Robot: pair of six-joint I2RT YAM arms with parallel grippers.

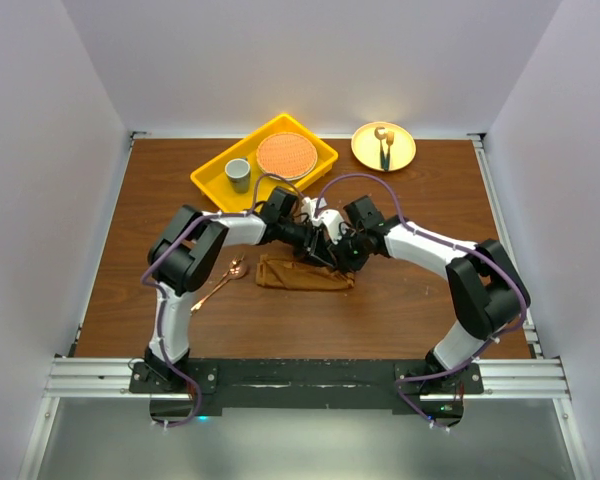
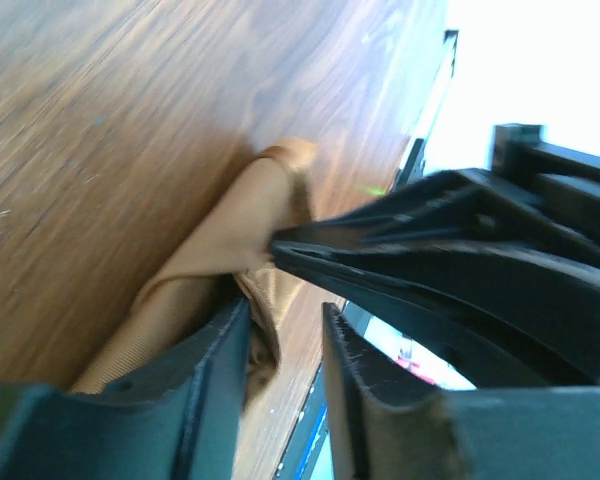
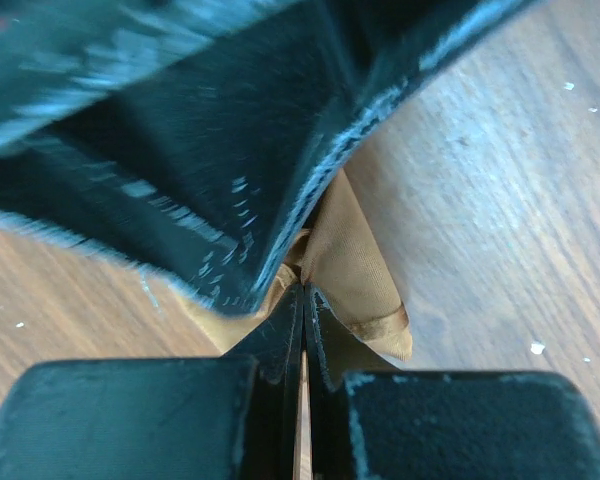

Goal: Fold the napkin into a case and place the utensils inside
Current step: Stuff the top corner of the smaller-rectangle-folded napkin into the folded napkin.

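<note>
The rust-brown napkin (image 1: 302,274) lies folded into a narrow oblong case at the table's middle. Both grippers meet over its right end. My right gripper (image 1: 342,256) is shut, its tips (image 3: 303,290) pinching a fold of the cloth (image 3: 355,260). My left gripper (image 1: 324,250) stands open (image 2: 285,312). The cloth (image 2: 210,250) rests against its left finger (image 2: 205,370), and bare wood shows in the gap. In the left wrist view the right gripper's fingers (image 2: 410,240) cross just above. The copper spoon (image 1: 220,283) lies on the table left of the case.
A yellow tray (image 1: 212,178) at the back holds a grey cup (image 1: 239,174) and an orange round mat (image 1: 285,155). A yellow plate (image 1: 402,158) at the back right carries a dark-handled utensil (image 1: 384,150). White walls enclose the table.
</note>
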